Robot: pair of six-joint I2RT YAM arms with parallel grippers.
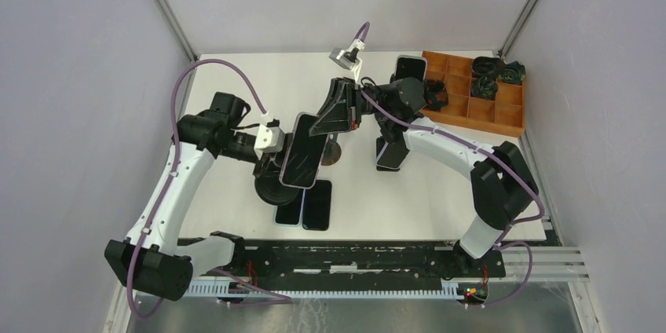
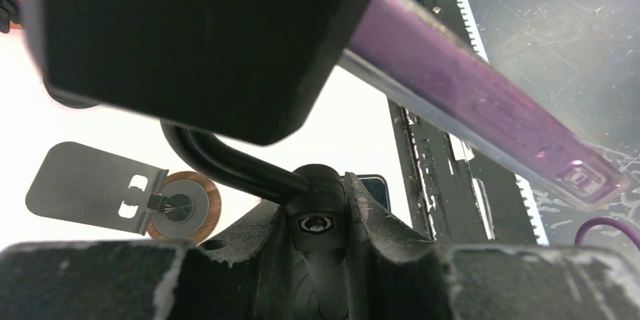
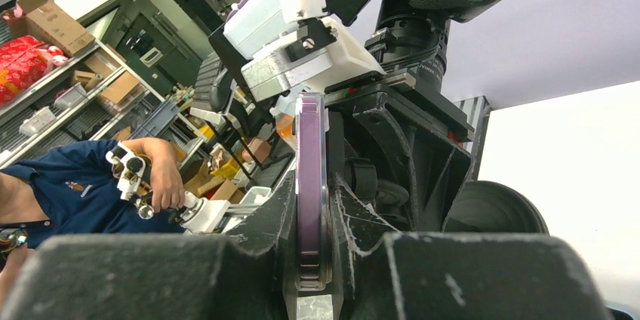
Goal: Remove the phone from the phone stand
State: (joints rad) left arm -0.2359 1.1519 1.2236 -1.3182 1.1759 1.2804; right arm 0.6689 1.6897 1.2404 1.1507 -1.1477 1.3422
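The phone (image 1: 301,156), dark-screened with a purple edge, leans tilted on the black phone stand (image 1: 272,188) at the middle of the table. My left gripper (image 1: 269,163) is shut on the stand's black neck joint (image 2: 320,218); its fingers (image 2: 373,218) press both sides. The phone's purple edge (image 2: 483,101) runs above it, with the stand's black back plate (image 2: 189,33) overhead. My right gripper (image 1: 323,122) is shut on the phone's upper end; in the right wrist view the purple edge (image 3: 311,184) sits pinched between both fingers (image 3: 362,218).
Two dark phones (image 1: 305,207) lie flat just in front of the stand. A small round wooden-based stand (image 1: 335,152) with a grey metal plate (image 2: 94,188) sits behind. Another phone (image 1: 390,154) lies to the right. A wooden compartment tray (image 1: 487,113) stands at back right.
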